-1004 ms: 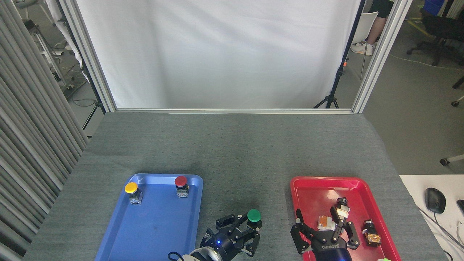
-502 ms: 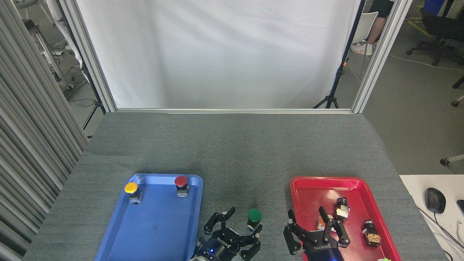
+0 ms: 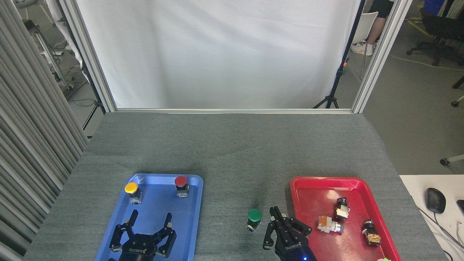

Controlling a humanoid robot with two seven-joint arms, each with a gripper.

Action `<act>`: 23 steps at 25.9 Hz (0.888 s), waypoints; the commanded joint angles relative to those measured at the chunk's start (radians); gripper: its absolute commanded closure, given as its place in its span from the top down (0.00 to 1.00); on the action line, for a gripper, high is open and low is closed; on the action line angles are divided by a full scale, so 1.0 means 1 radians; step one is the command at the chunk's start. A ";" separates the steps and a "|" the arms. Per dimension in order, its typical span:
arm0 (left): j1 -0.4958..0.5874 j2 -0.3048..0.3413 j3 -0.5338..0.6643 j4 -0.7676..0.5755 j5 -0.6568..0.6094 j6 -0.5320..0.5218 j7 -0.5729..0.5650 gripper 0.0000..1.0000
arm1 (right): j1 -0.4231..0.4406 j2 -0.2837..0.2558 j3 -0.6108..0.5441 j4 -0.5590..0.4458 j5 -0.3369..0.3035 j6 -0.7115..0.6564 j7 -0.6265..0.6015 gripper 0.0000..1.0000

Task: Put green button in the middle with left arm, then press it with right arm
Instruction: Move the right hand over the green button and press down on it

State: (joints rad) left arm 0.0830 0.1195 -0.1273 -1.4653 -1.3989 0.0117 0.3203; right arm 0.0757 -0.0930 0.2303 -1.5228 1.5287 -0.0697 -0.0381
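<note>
Left gripper point(image 3: 145, 232) has withdrawn, fingers spread, over the blue plastic tray point(image 3: 195, 203). The green mushroom-capped push button point(image 3: 254, 216) stands placed; right gripper point(image 3: 281, 226), fingers drawn together, at its three o'clock; pressing remains.

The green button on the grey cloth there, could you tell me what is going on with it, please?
The green button stands upright on the bare cloth between the blue tray and the red tray, held by nothing. The left claw is open over the blue tray, away from the button. The right claw, fingers drawn together, sits just right of the button, not touching it, so the press is not yet done.
</note>
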 commanded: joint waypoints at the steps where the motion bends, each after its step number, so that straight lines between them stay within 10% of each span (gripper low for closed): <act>1: 0.014 0.025 0.054 -0.006 0.006 -0.050 -0.013 1.00 | -0.034 0.015 0.037 0.061 0.022 0.030 0.004 0.04; 23: 0.009 0.022 0.057 0.025 0.057 -0.090 -0.015 1.00 | -0.100 0.058 0.087 0.220 0.034 0.099 -0.003 0.06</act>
State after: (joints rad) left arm 0.0935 0.1413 -0.0706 -1.4407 -1.3435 -0.0797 0.3048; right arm -0.0247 -0.0362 0.3186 -1.2889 1.5669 0.0259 -0.0495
